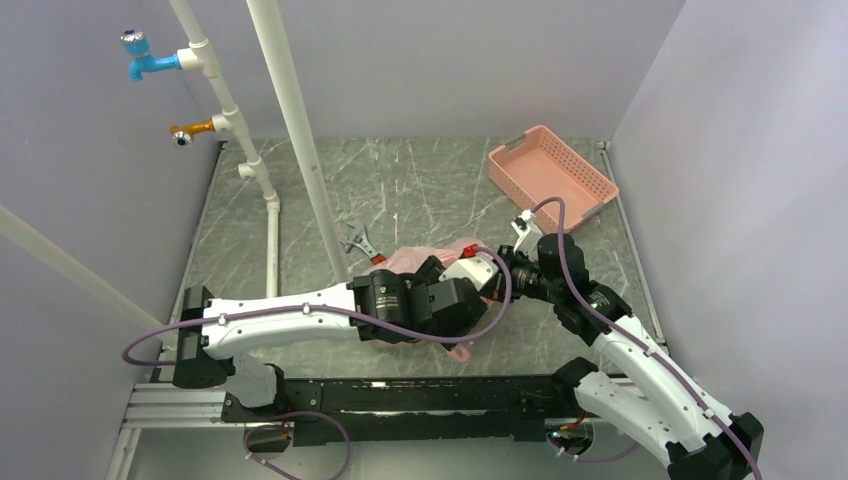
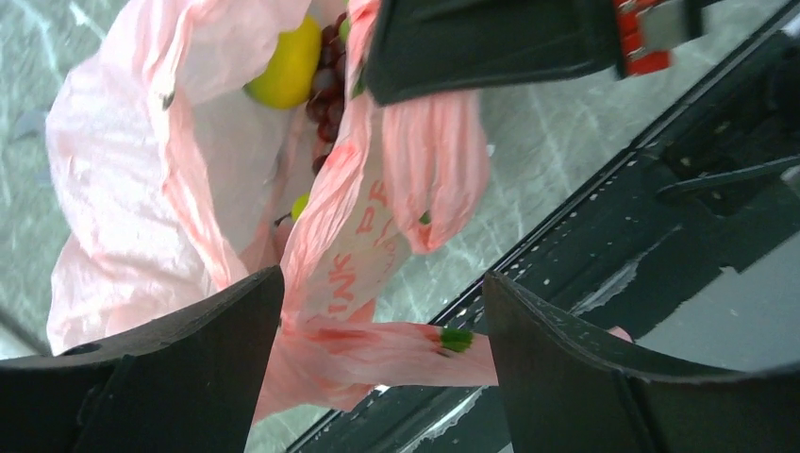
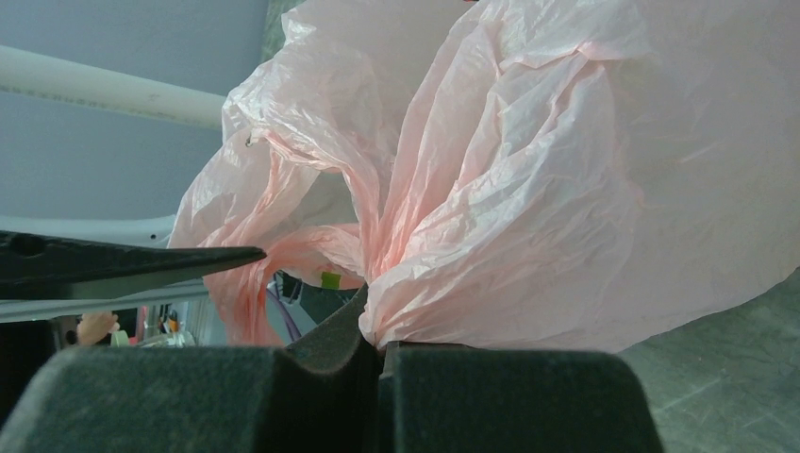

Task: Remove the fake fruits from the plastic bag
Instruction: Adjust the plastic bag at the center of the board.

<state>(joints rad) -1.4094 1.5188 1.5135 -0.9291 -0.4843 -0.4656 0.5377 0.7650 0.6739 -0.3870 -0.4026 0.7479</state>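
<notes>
right gripper (image 3: pixel 377 351) clamped on plastic bag (image 3: pixel 566 189) film, bag mid table (image 1: pixel 420 190). left gripper (image 2: pixel 382 283) jaws spread either side of a bag fold, not gripping. fake fruits (image 2: pixel 286 64) inside bag (yellow one and dark grapes (image 2: pixel 325 90) visible).

A grey-green, marble-patterned tabletop (image 1: pixel 420 190) with pale veins filled the floor of a plain booth, closed in by a pale lavender-grey back wall (image 1: pixel 450 60), left wall (image 1: pixel 70 180) and right wall (image 1: pixel 740 180). A tall white pipe (image 1: pixel 295 120) rose at a slant from the table's left half. Beside it, a thinner jointed white pipe (image 1: pixel 235 125) carried a blue tap (image 1: pixel 148 62) above an orange tap (image 1: pixel 192 131), both pointing left. Along the near edge ran a black rail (image 1: pixel 400 395), with an aluminium frame (image 1: pixel 170 405) at its left end. Soft, even light fell over the surface.
</notes>
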